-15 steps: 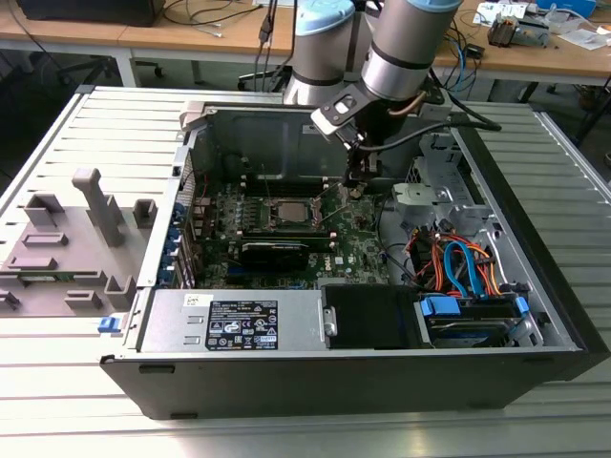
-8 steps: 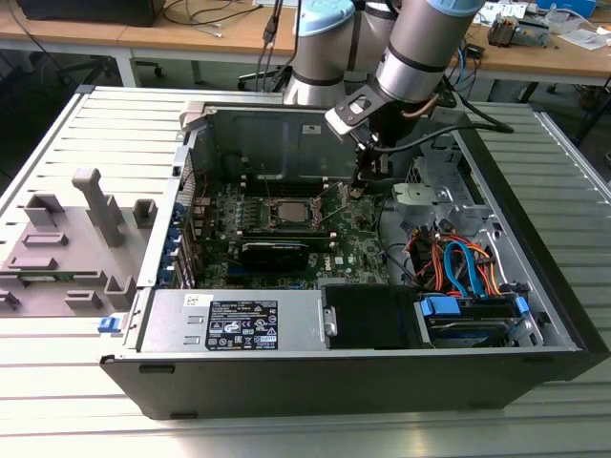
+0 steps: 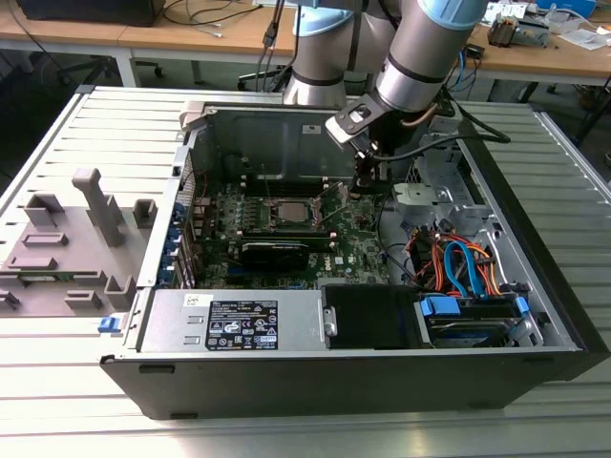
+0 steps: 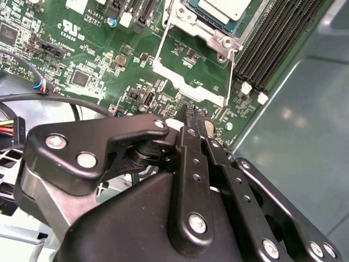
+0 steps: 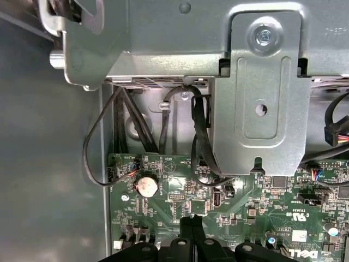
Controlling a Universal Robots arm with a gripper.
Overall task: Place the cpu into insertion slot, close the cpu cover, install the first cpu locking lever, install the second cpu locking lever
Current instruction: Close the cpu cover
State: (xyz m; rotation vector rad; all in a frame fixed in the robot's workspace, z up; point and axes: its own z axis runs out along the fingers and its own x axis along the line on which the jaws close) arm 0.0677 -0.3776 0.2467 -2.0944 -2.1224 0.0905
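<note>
Second wrist view: cpu (image 4: 221,10) sits in the insertion slot (image 4: 192,10). The cpu cover (image 4: 188,82) appears open, near the clenched, empty gripper (image 4: 193,113). Advice: press the cover squarely, clear of the locking levers (image 4: 160,43).

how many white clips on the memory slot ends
2, in the second wrist view, at one end of the memory slots: one white clip, the other white clip. The slots' other ends are out of frame, so more may be hidden.
</note>
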